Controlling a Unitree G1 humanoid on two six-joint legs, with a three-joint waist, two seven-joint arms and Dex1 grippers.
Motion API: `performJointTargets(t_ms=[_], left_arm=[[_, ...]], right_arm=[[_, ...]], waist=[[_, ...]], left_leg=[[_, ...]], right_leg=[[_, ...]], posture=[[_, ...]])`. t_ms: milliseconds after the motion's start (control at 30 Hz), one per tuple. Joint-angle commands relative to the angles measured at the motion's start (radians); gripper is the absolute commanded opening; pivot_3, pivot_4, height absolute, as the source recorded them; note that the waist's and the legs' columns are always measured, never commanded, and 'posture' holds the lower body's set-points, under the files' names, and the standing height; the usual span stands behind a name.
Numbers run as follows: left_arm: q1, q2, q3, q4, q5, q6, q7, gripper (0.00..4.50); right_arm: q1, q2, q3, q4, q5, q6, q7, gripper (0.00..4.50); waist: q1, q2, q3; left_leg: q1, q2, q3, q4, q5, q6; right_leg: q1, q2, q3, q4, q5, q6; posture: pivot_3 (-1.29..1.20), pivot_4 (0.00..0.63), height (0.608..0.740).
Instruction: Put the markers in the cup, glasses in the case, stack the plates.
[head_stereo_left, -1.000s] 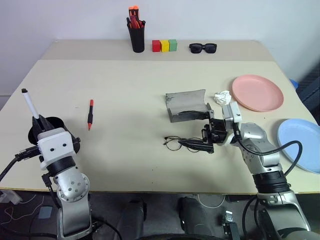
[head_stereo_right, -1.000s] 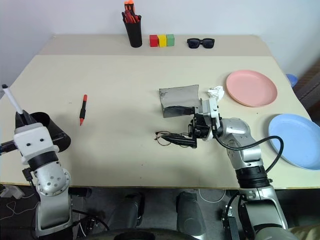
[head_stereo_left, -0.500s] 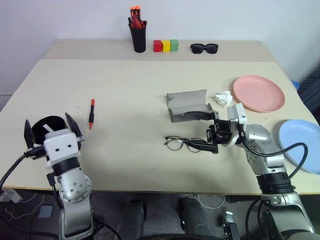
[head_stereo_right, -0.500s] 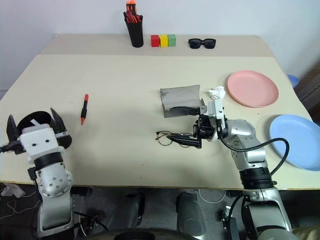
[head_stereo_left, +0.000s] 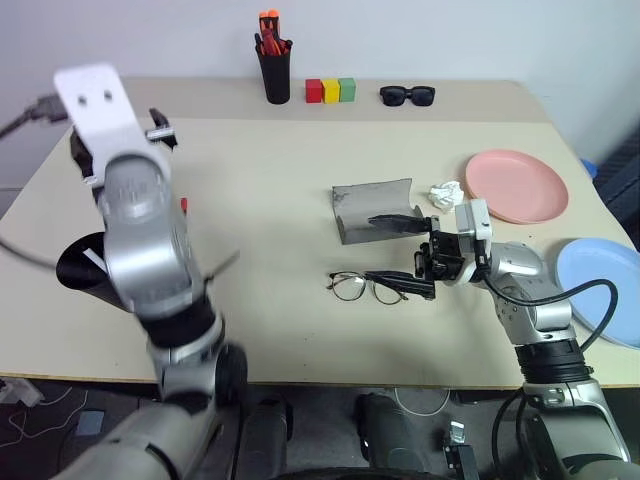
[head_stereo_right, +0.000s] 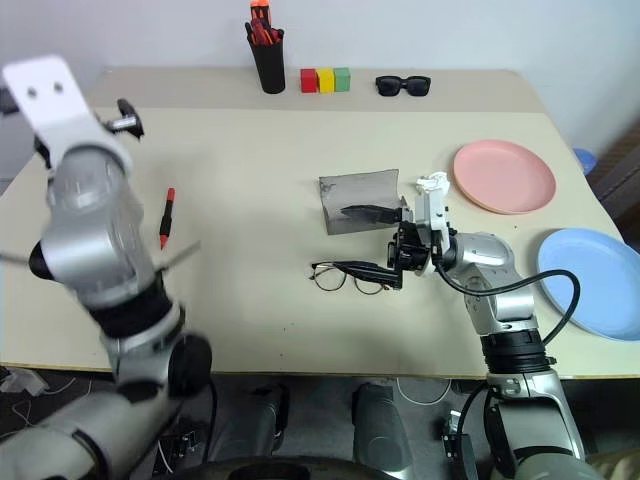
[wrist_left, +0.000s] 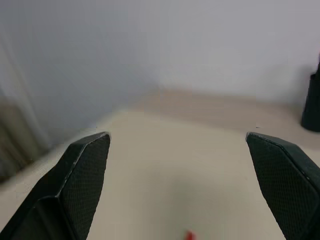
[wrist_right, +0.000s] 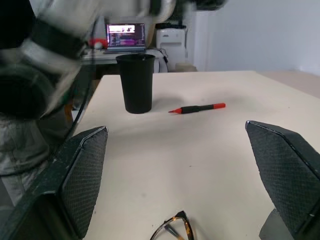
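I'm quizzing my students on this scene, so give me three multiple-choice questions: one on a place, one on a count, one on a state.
1. Where do the thin wire-framed eyeglasses lie?
A. inside the grey felt case
B. on the table before the grey felt case
C. on the pink plate

2. How many small coloured blocks stand at the far edge?
A. two
B. three
C. five

3. How is the right gripper?
A. open
B. shut on a pen
C. shut on the case

Answers:
1 B, the eyeglasses rest on bare tabletop.
2 B, red, yellow, green.
3 A, its fingers stand wide apart.
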Motion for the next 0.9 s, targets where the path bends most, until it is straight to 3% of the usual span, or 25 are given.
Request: performJointTargets(t_ms=[33, 233, 400, 633, 900], left_arm=[[-0.121, 0.021, 0.094, 0.188, -0.028, 0.120, 0.047, 4.44], [-0.314, 0.111, 0.311, 0.644, -0.093, 0.168, 0.148, 4.44], [-0.375, 0.215, 0.357, 0.940, -0.167, 0.078, 0.192, 4.44], [-0.408, 0.323, 0.370, 1.192, -0.267, 0.029, 0.219, 4.44], [-0.394, 0.392, 0.349, 1.360, -0.351, 0.012, 0.240, 4.44]], right_arm=[[-0.019, -0.018, -0.028, -0.042, 0.012, 0.011, -0.016, 4.50], [0.002, -0.020, -0.024, -0.077, 0.009, 0.018, -0.042, 4.50], [0.014, -0.016, -0.019, -0.095, 0.001, 0.015, -0.063, 4.50], [0.026, -0.017, -0.021, -0.093, -0.006, 0.005, -0.064, 4.50], [0.012, -0.023, -0.028, -0.072, -0.006, 0.001, -0.056, 4.50]], waist=[[-0.003, 0.000, 0.000], [-0.016, 0.000, 0.000], [-0.022, 0.000, 0.000], [-0.022, 0.000, 0.000], [-0.022, 0.000, 0.000]], left_leg=[[0.000, 0.000, 0.000, 0.000, 0.000, 0.000], [-0.001, 0.000, 0.000, -0.003, 0.000, -0.001], [-0.001, 0.000, 0.000, -0.002, 0.000, -0.001], [-0.001, 0.000, 0.000, -0.003, 0.001, -0.001], [-0.001, 0.000, 0.000, -0.003, 0.001, -0.001]], right_leg=[[0.000, 0.000, 0.000, 0.000, 0.000, 0.000], [-0.004, 0.000, 0.000, 0.002, 0.000, 0.000], [-0.004, 0.000, 0.000, 0.002, 0.000, 0.000], [-0.005, 0.000, 0.000, 0.003, 0.000, 0.000], [-0.005, 0.000, 0.000, 0.003, 0.000, 0.000]], posture=[[0.00, 0.150, 0.740], [0.00, 0.150, 0.740], [0.00, 0.150, 0.740], [0.00, 0.150, 0.740], [0.00, 0.150, 0.740]])
